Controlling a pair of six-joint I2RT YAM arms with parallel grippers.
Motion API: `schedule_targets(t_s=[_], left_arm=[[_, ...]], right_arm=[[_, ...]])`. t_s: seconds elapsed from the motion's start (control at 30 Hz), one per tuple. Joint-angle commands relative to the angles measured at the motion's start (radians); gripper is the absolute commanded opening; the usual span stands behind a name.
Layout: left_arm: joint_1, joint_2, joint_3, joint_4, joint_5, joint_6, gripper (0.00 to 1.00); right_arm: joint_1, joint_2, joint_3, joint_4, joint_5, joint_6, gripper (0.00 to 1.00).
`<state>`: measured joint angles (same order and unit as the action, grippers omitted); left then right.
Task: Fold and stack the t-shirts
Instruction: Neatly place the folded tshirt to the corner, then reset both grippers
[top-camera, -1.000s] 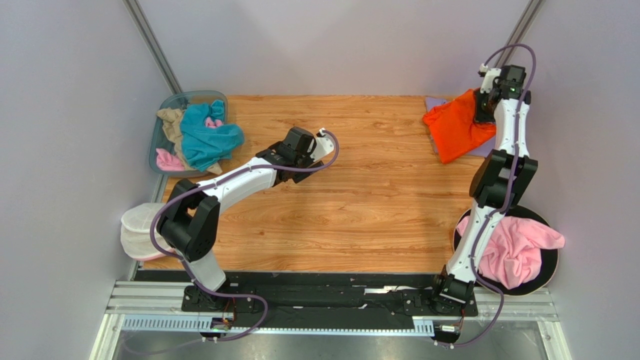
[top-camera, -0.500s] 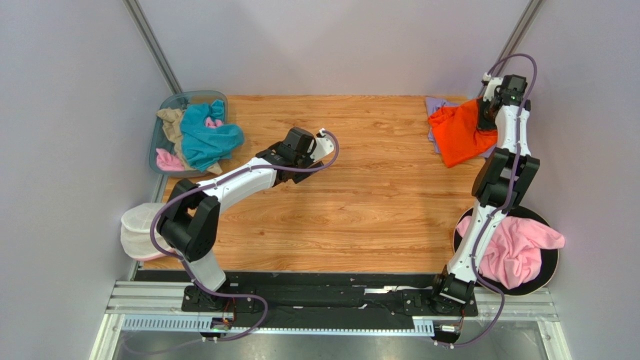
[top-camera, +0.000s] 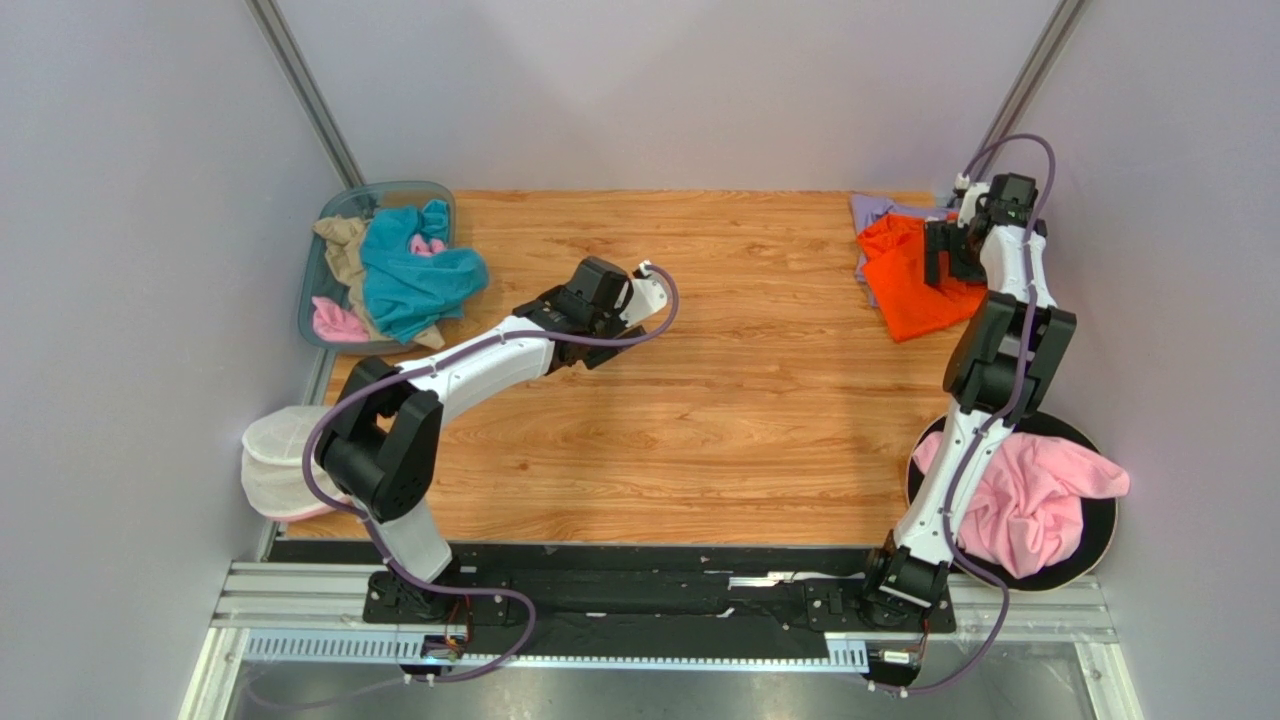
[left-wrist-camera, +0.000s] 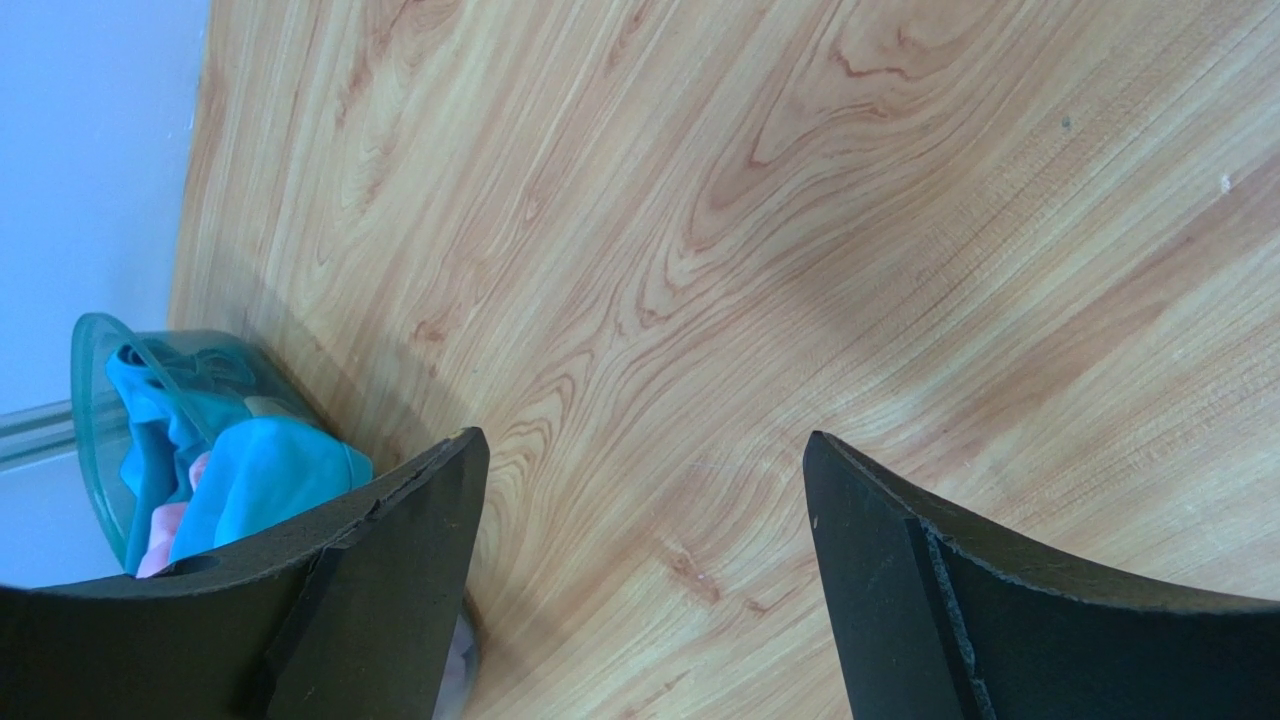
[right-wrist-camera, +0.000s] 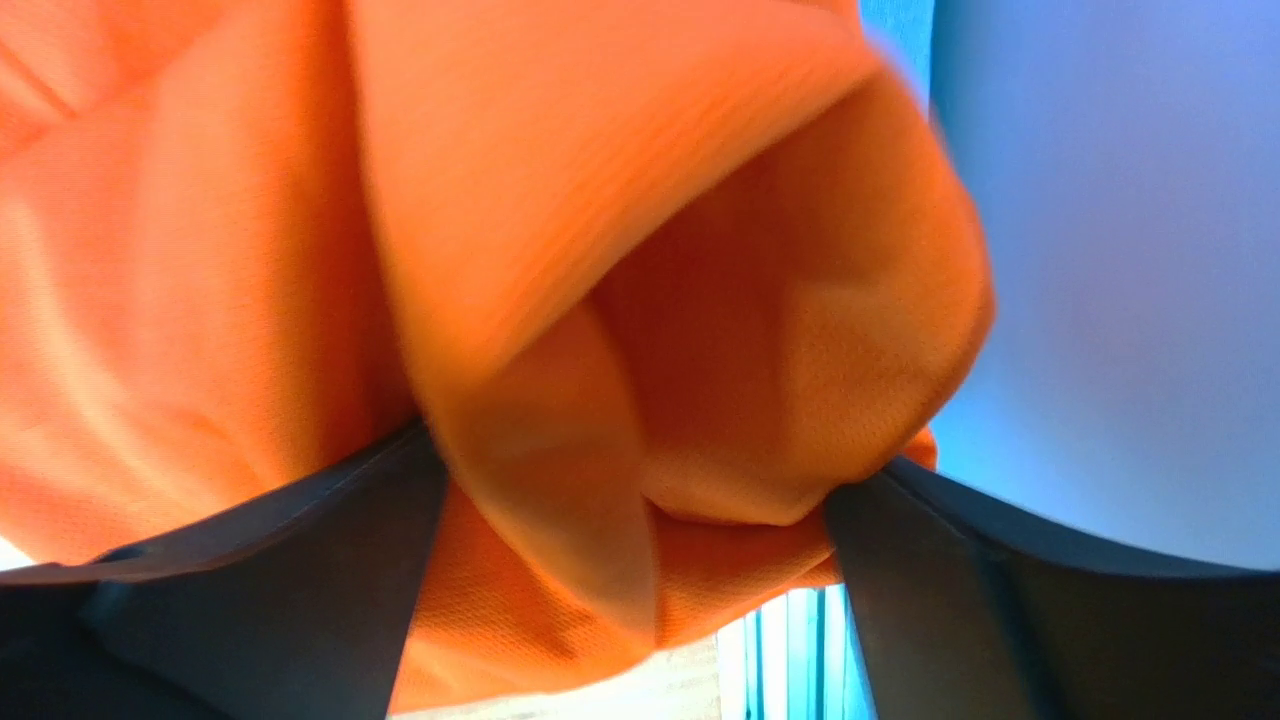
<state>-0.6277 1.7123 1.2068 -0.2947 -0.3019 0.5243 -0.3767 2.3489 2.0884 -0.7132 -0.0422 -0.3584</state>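
Note:
The bright orange t-shirt (top-camera: 909, 281) lies crumpled at the far right of the table, partly over a pale lavender t-shirt (top-camera: 869, 212). My right gripper (top-camera: 947, 249) hangs just over it, open; in the right wrist view orange cloth (right-wrist-camera: 601, 225) fills the wide gap between the jaws of the right gripper (right-wrist-camera: 639, 480). My left gripper (top-camera: 619, 306) is open over bare wood mid-table, with nothing between the fingers (left-wrist-camera: 643, 438). Teal (top-camera: 413, 278), tan (top-camera: 343, 248) and pink (top-camera: 334, 320) t-shirts sit heaped in a bin.
The clear teal bin (top-camera: 323, 218) stands at the back left and shows beside my left finger (left-wrist-camera: 90, 375). A white mesh pouch (top-camera: 278, 458) lies at the left edge. A pink t-shirt (top-camera: 1037, 503) rests on a black round tray (top-camera: 1104, 540) at the near right.
My right gripper has gone from shut to open, and the orange t-shirt has dropped and spread lower on the table. The right arm moved down and slightly nearer. The left arm has not moved.

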Motion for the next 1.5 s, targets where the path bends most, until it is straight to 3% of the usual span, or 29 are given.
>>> schedule_targets(t_s=[0.0, 0.23, 0.53, 0.67, 0.8, 0.93, 1.17, 1.47], left_arm=[[0.0, -0.019, -0.003, 0.043, -0.032, 0.016, 0.86], [0.01, -0.085, -0.006, 0.066, -0.059, 0.002, 0.87], [0.033, -0.169, -0.015, 0.046, -0.051, -0.015, 0.88], [0.066, -0.261, -0.042, 0.029, 0.001, -0.081, 0.99], [0.106, -0.341, -0.035, -0.001, 0.018, -0.151, 0.99], [0.174, -0.402, -0.026, -0.03, 0.053, -0.262, 0.99], [0.229, -0.427, -0.065, -0.067, 0.018, -0.277, 0.99], [0.233, -0.566, -0.196, 0.028, 0.04, -0.29, 0.99]], right_arm=[[0.013, -0.152, -0.062, 0.055, 0.028, 0.001, 1.0], [0.024, -0.33, -0.166, 0.087, 0.041, -0.016, 1.0], [0.036, -0.511, -0.24, -0.012, 0.028, -0.03, 1.0], [0.065, -0.661, -0.44, -0.022, -0.01, -0.019, 1.0], [0.114, -0.935, -0.661, 0.03, -0.054, 0.033, 1.0], [0.197, -1.086, -0.778, 0.008, -0.064, 0.122, 1.0], [0.286, -1.171, -0.818, -0.075, -0.197, 0.193, 1.0], [0.286, -1.231, -0.967, 0.04, -0.258, 0.228, 1.0]])
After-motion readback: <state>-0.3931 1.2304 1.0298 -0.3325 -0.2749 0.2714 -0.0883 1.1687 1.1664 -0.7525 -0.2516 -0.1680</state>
